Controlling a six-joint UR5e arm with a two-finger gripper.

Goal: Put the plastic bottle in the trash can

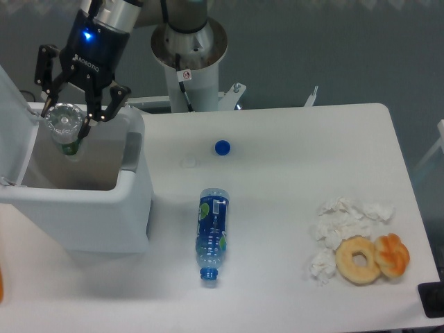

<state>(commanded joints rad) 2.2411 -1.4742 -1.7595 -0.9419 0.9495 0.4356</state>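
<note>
I see the gripper [66, 119] hanging over the open mouth of the trash can [90, 208] at the left end of the table [298, 180], its fingers [89, 118] pinching the plastic bottle [65, 126] near its upper end. The bottle hangs nearly upright with its clear crinkled end facing my camera and a sliver of its green label showing below, the lower part already inside the bin's opening, close to the back wall. The white lid [12, 118] stands raised on the left side of the can, and the grey tab [131, 151] sits on the right rim. On the tabletop, a second clear bottle with a blue label and blue cap [211, 234] lies on its side just right of the can, cap toward me. A loose blue cap [222, 147] rests farther back, with a small clear cap [189, 162] near it. At the right end I make out crumpled white tissues [340, 225], touching a ring doughnut [359, 259] and an orange pastry [393, 254].
</note>
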